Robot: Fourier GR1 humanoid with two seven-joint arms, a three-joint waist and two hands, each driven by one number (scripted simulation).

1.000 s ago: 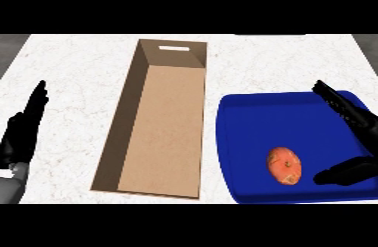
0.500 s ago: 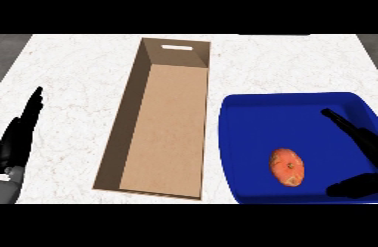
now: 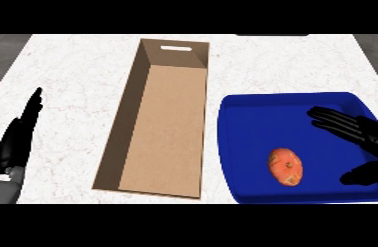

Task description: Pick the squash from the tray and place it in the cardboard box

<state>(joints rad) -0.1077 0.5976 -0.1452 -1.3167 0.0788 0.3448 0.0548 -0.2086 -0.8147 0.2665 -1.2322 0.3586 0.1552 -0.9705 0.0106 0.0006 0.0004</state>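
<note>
An orange squash lies in the blue tray, near the tray's front edge. My right hand hovers over the tray's right part, open, with straight fingers pointing left and the thumb spread toward the front. The squash sits a little left of the gap between fingers and thumb, untouched. A long open cardboard box stands left of the tray, nothing inside. My left hand rests open at the left edge, fingers up.
The white marble counter carries the box and the tray side by side. The box's far end wall has a handle slot. The tray's raised rim runs close to the box's right wall.
My right hand has come down and leftward over the tray, its fingers now nearer the squash. The squash, box and left hand stay put.
</note>
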